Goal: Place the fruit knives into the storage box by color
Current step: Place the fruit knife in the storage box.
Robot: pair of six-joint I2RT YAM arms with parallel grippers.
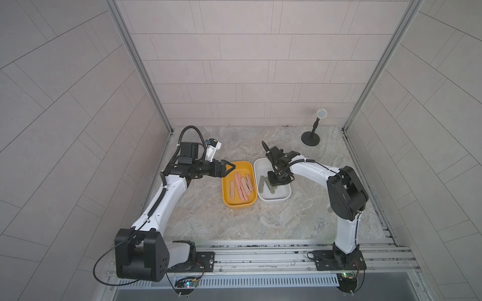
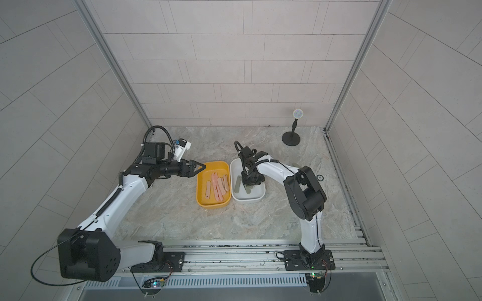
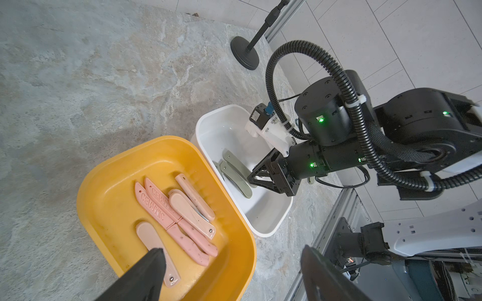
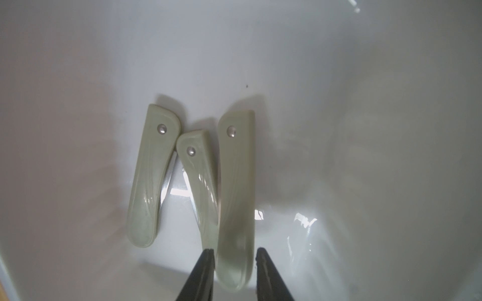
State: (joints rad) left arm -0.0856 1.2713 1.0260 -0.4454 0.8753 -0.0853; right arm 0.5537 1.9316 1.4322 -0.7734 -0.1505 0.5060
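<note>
Right gripper (image 4: 234,249): lowered into the white box (image 1: 273,200), right of centre in both top views. Its fingers were parted narrowly astride one grey-green knife (image 4: 236,182). A sliver of white showed on each side, so it was judged clear of the knife rather than pinching it.

Left gripper (image 1: 230,166): spread wide and empty, poised at the upper left corner of the yellow box (image 1: 238,206). That box sat just beside the white one on the table (image 1: 287,224).

Fruit knives, grey-green: three, folded, lying on the white box floor. The straddled one lay with its long axis running straight away from the right gripper, rounded butt between the fingertips and rivet end farthest off. The middle knife (image 4: 198,179) touched it along one flank. The third (image 4: 151,172) slanted just beside that.

Fruit knives, pink (image 3: 180,221): about five in the yellow box, overlapping, two of them unfolded to full length.

Arm nearer: the right, directly over the grey-green lot. The left was well apart from it.

Judgement: the placing step was near its end. Withdrawal would call for a straight lift, since the middle knife sat close by one finger.

Views: only the right wrist view showed the gaps at the fingertips; in both top views the gripper body hid that knife. Only the left wrist view showed lettering on the unfolded pink blades.
</note>
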